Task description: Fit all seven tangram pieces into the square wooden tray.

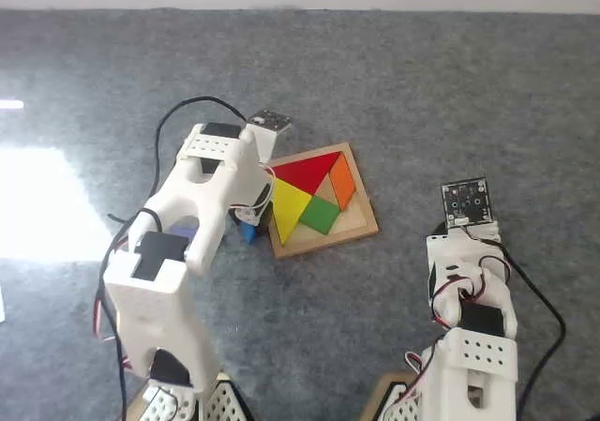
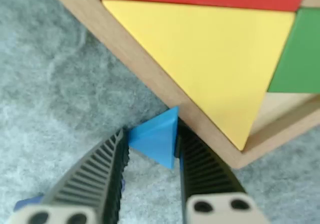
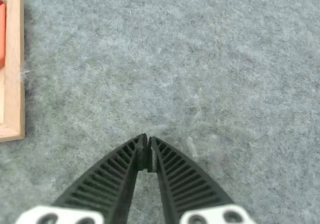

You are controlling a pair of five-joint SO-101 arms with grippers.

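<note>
The square wooden tray [image 1: 367, 224] lies mid-table, turned at an angle. It holds a red triangle [image 1: 305, 171], an orange parallelogram [image 1: 343, 181], a yellow triangle [image 1: 289, 205] and a green square [image 1: 320, 215]. My left gripper [image 2: 150, 135] is at the tray's outer rim [image 2: 135, 59], shut on a small blue triangle [image 2: 157, 140] that touches the rim beside the yellow triangle [image 2: 210, 54]. In the high view the blue triangle [image 1: 247, 232] peeks out under the left arm. My right gripper [image 3: 148, 153] is shut and holds nothing. It hangs over bare mat, to the right of the tray's corner [image 3: 12, 69].
Grey felt mat [image 1: 422, 93] covers the table, with open room behind and to the right of the tray. A bright glare patch [image 1: 37, 205] lies at the left. The right arm [image 1: 469, 290] stands at the front right, apart from the tray.
</note>
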